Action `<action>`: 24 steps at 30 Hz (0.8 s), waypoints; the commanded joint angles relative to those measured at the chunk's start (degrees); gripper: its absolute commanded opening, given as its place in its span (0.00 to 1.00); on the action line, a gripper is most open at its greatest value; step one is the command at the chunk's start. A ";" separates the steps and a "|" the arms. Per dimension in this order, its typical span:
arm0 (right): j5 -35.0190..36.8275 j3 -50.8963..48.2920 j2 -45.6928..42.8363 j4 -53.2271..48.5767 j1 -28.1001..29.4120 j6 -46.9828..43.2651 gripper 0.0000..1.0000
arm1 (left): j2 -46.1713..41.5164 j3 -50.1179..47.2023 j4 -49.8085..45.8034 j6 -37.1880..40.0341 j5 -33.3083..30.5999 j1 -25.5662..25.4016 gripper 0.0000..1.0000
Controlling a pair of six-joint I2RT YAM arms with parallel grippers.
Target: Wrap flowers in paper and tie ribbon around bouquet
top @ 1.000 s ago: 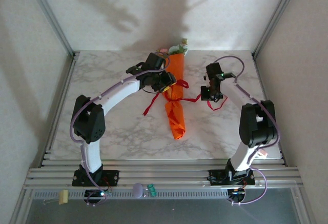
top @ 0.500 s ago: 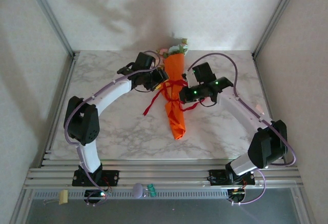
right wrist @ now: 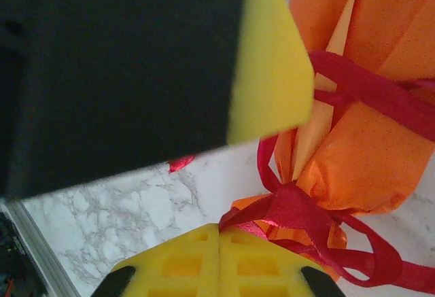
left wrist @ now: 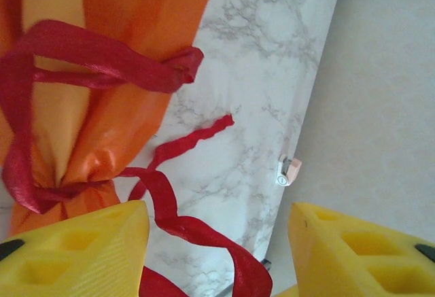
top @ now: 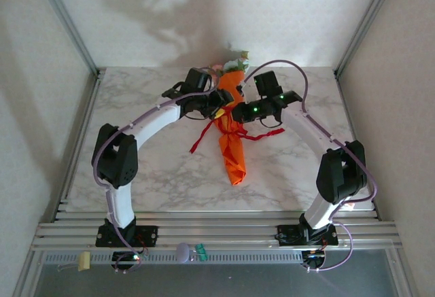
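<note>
The bouquet is lying on the table, tip pointing toward the arm bases. The ribbon circling its waist is judged floppy and slick: take hold of 1 loose tail near the knot. The right gripper is pinching ribbon there, fingers pressed together. The left gripper is hovering alongside, spread. Both arms are reaching inward.

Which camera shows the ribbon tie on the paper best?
Right wrist: the ribbon bunches close up where the paper is pinched and runs into the shut right gripper. Left wrist shows its loops and a loose tail between the fingers of the open left gripper. Top view shows small red ends.
</note>
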 commanded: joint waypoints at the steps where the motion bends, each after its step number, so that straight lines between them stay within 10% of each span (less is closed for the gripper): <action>1: -2.62 0.10 -1.60 0.83 -0.61 -5.32 0.00 | 1.37 3.17 -2.24 -1.24 1.87 -0.28 0.56; 24: -2.30 -8.34 -7.32 6.19 0.18 -12.94 0.00 | 7.15 2.58 2.35 -2.84 15.55 -1.79 0.45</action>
